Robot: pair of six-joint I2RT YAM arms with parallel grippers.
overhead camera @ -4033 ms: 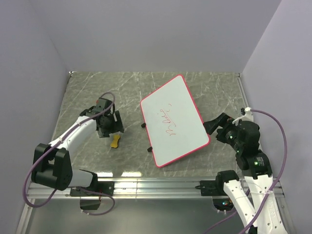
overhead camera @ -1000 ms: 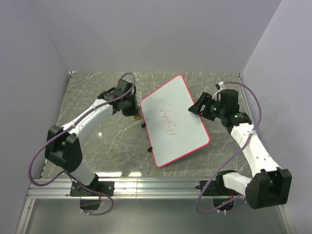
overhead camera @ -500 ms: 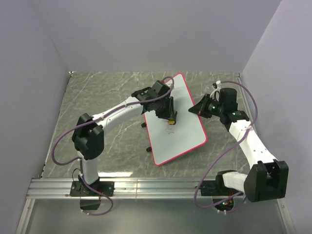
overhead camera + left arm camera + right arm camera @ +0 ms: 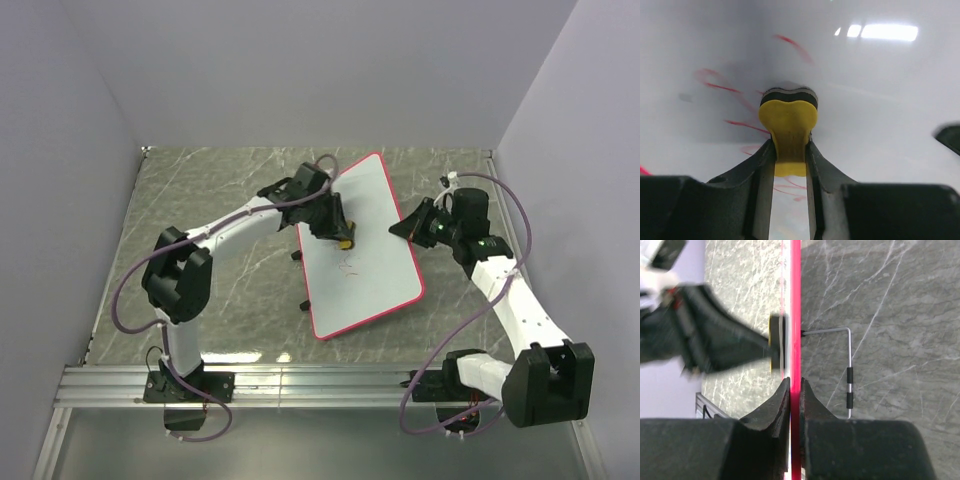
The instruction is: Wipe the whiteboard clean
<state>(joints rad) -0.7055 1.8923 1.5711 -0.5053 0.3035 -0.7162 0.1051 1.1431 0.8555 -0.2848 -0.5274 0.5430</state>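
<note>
Left wrist: left claw point(image 4: 789, 150) clamps eraser point(image 4: 788, 117) on whiteboard point(image 4: 880, 100), right claw point(image 4: 795, 385) pinches its rim point(image 4: 796, 300); red scribbles point(image 4: 715, 86) show, so erasing seems unfinished.

Nothing legible in any view
The only marks are faint red scribbles point(image 4: 348, 267) on the whiteboard point(image 4: 375, 215): loose loops and strokes that make no letter, numeral or sign that can be read. In the left wrist view they show as blurred red lines around the yellow eraser point(image 4: 788, 117), too smeared to read, and the right wrist view shows only the board's red rim edge-on, with no writing to be made out
</note>
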